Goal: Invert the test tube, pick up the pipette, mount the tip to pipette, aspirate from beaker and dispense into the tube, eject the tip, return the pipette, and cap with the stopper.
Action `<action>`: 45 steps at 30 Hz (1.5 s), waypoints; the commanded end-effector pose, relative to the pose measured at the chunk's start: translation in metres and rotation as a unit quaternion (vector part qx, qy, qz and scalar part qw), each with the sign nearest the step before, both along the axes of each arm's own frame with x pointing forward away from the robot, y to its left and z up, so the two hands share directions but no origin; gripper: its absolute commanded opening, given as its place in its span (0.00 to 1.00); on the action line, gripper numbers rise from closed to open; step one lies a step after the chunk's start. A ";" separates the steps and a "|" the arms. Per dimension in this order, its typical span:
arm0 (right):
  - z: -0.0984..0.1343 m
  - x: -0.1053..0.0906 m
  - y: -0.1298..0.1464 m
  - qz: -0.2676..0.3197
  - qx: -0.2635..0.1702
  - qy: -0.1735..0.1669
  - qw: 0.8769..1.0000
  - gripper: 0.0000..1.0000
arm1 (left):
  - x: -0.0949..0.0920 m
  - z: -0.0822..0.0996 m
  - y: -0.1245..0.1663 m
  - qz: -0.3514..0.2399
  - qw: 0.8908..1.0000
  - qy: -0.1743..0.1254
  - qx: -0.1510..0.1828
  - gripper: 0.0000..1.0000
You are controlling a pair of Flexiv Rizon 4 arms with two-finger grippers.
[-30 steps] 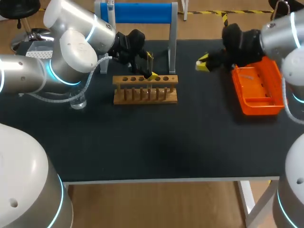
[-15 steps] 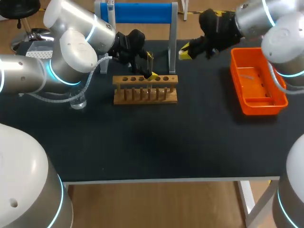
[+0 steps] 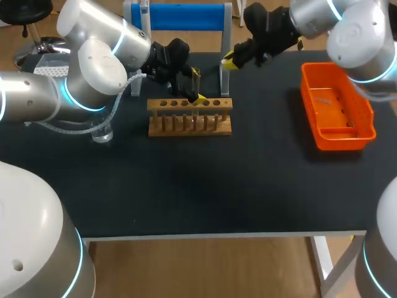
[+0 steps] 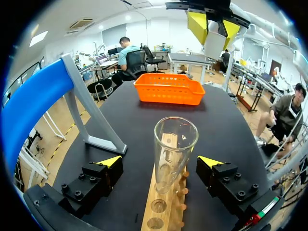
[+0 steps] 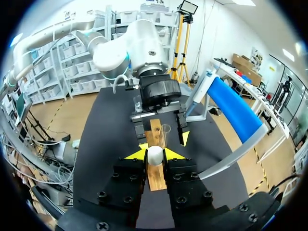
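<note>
A clear test tube (image 4: 174,144) stands mouth-up in the wooden rack (image 3: 189,116), near its middle. My left gripper (image 4: 160,161) is open, one yellow finger on each side of the tube and both clear of the glass. In the head view the left gripper (image 3: 197,85) sits at the rack's back edge. My right gripper (image 5: 155,155) is shut on a white stopper (image 5: 155,156) and hangs in the air behind and to the right of the rack, by the stand's right leg (image 3: 226,56). From the right wrist, the tube (image 5: 165,135) and the left gripper (image 5: 159,118) lie straight ahead.
A blue-barred stand (image 3: 180,17) stands behind the rack, with a pipette (image 3: 144,7) at its left post. An orange basket (image 3: 337,107) sits at the right of the black table (image 3: 217,180). A glass beaker (image 3: 102,133) is left of the rack, partly under my left arm.
My right arm has carried the stopper leftward and farther back, from beside the orange basket to the stand's right leg. The left arm and the tube have stayed still.
</note>
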State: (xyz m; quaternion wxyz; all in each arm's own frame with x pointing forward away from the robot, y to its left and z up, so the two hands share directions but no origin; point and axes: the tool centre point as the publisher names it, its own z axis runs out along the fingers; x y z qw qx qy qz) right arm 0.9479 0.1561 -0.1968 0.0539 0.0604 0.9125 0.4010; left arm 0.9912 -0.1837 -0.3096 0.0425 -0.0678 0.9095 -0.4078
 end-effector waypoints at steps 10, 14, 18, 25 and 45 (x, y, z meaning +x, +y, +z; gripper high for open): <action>0.002 0.018 0.033 0.009 -0.011 -0.002 1.000 0.00 | 0.000 0.001 0.000 0.000 1.000 0.001 0.001 1.00; 0.002 0.020 0.040 0.011 -0.010 -0.003 1.000 0.00 | 0.000 0.001 0.000 0.000 1.000 0.001 0.001 1.00; 0.000 0.020 0.045 0.013 -0.010 -0.002 1.000 0.00 | 0.000 0.001 0.000 0.000 1.000 0.001 0.001 1.00; -0.006 0.021 0.050 0.011 -0.012 0.000 1.000 0.00 | 0.000 0.001 0.000 0.000 1.000 0.001 0.001 1.00; -0.017 0.026 0.062 0.013 -0.018 0.003 1.000 0.00 | 0.000 0.001 0.000 0.000 1.000 0.001 0.001 1.00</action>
